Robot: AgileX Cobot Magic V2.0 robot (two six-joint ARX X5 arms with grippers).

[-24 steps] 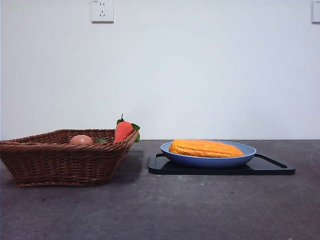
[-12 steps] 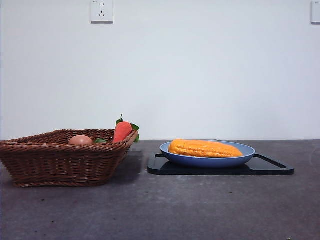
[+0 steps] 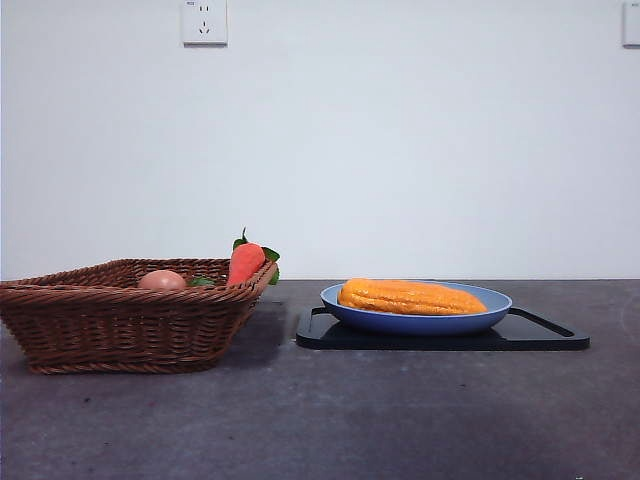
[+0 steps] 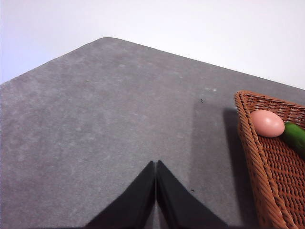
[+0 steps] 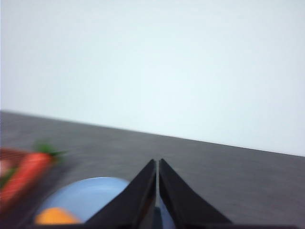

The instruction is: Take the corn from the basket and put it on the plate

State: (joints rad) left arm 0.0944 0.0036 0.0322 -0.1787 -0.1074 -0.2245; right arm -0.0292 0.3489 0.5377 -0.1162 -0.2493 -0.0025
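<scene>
The orange-yellow corn point(image 3: 410, 297) lies lengthwise on the light-blue plate point(image 3: 415, 320), right of the brown wicker basket point(image 3: 130, 315). No arm shows in the front view. My left gripper point(image 4: 156, 164) is shut and empty, above bare tabletop beside the basket's corner point(image 4: 248, 138). My right gripper point(image 5: 157, 163) is shut and empty too, held well above the plate point(image 5: 90, 198); one end of the corn point(image 5: 56, 217) shows, blurred.
A red-orange carrot point(image 3: 246, 262) with green leaves and a brown egg point(image 3: 162, 281) sit in the basket. The plate rests on a flat black tray point(image 3: 545, 335) with handles. A wall socket point(image 3: 205, 22) is high on the white wall.
None in the front view beyond a tiny shift of the picture; corn, plate and basket stay put.
</scene>
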